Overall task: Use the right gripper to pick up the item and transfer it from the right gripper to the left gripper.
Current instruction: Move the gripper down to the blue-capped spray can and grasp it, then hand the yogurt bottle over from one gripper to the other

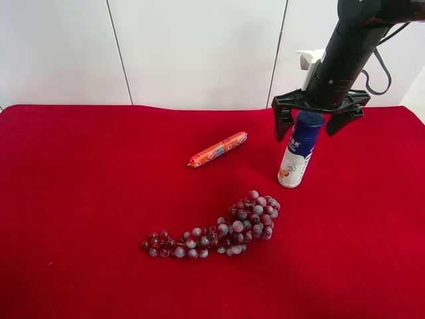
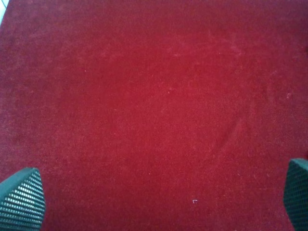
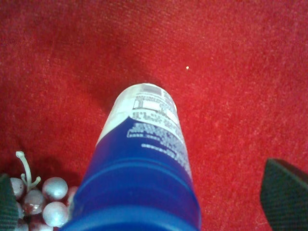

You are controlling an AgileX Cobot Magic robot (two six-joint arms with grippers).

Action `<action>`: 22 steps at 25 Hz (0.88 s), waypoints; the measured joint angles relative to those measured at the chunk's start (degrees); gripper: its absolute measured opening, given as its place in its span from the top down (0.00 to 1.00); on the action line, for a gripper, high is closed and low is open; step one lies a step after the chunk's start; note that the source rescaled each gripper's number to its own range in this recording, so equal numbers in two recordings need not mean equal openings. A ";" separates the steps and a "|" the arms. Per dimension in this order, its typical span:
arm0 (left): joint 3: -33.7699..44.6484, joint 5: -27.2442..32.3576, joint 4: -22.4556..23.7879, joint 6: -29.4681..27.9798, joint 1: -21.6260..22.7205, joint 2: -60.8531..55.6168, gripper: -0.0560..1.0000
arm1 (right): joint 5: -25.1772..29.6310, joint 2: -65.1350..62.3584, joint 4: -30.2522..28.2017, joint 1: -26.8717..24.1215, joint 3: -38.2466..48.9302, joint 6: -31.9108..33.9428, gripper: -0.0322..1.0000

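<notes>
Red cloth (image 1: 80,199) under a white panelled wall (image 1: 199,53), and the white bottle (image 1: 300,149) stands on its base toward the high view's right side, dark blue cap on, contents hidden from us. The right gripper (image 1: 307,131) sits around that cap, its 2 fingers spread wide on either side, released, no squeeze showing. Near the bottle's base lies the bunch of grapes (image 1: 219,232); the orange sausage stick (image 1: 218,149) lies farther off. The left gripper (image 2: 159,202) hangs over bare cloth, fingers wide apart, holding nothing.
</notes>
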 joint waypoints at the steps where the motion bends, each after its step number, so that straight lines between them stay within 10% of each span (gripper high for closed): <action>1: 0.00 0.00 0.00 0.00 0.00 0.00 0.00 | 0.00 0.00 0.00 0.00 0.00 0.00 0.07; 5: 0.00 0.00 0.00 0.00 0.00 0.00 0.00 | 0.24 0.00 0.00 0.00 0.00 0.00 0.38; 8: 0.00 0.00 0.00 0.00 0.00 0.00 0.00 | 1.00 0.00 0.06 0.00 0.00 0.00 0.97; 22: 0.00 0.00 0.00 0.00 0.00 0.00 0.00 | 5.29 -0.55 0.00 0.00 -1.70 0.08 0.96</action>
